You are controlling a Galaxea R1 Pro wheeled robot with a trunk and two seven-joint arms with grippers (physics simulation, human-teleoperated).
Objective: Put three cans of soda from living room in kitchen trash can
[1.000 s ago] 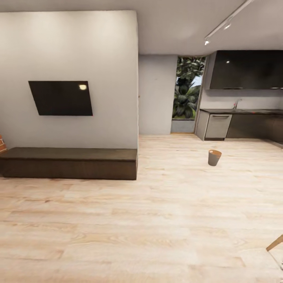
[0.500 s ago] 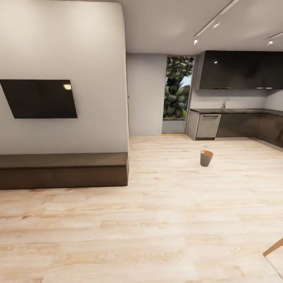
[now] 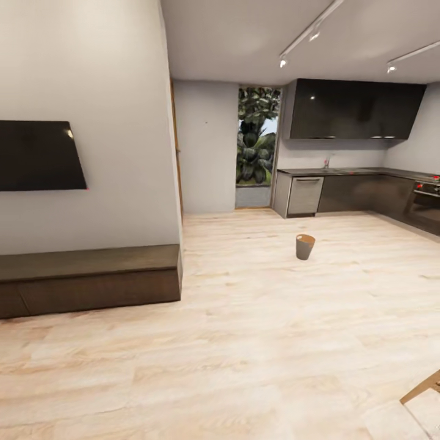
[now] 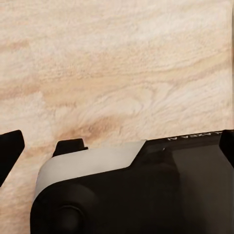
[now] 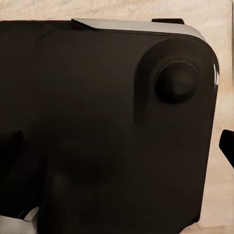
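Observation:
The trash can (image 3: 305,247), a small grey-brown bin with an orange-brown inside, stands alone on the wood floor ahead and slightly right, before the kitchen. The soda cans are out of view. In the left wrist view my left gripper (image 4: 117,148) is open: one black fingertip (image 4: 9,151) sits at one edge of the picture and the other at the opposite edge, with nothing held, over the robot's dark body and the floor. In the right wrist view one fingertip (image 5: 227,146) of my right gripper stands far out at the edge; the other blends into the black body.
A black wall TV (image 3: 36,156) hangs at left above a long low dark bench (image 3: 91,275). Dark kitchen cabinets and a counter (image 3: 342,189) line the back right, with an oven (image 3: 425,205) at far right. A wooden furniture leg (image 3: 421,388) pokes in at bottom right.
The camera has turned right and moved on: TV and bench have slid left, more of the kitchen and the oven have come into view. The bin itself has not moved.

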